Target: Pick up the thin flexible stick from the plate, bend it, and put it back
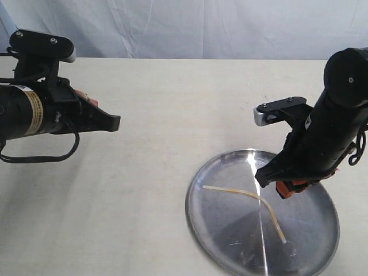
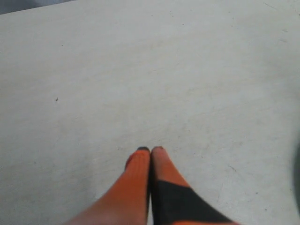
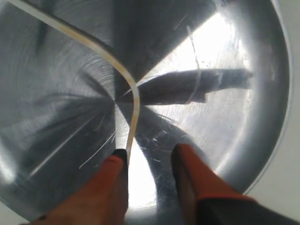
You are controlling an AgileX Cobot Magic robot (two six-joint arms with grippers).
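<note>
Tabletop (image 1: 172, 103): the plate (image 1: 210, 230) sits under the right arm. Left hand (image 2: 151, 150) is closed on nothing and held well apart; we judge it idle. Right hand (image 3: 149, 157) hovers over the plate, narrowly parted, empty. Stick (image 3: 133, 101) lies kinked on the plate. Only the right wrist view shows its end beside one fingertip, outside the gap.

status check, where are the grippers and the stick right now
Left gripper shut, over the table, away from the plate. Right gripper open above the plate. Stick lies kinked on the plate, not gripped. Nothing in the way.
</note>
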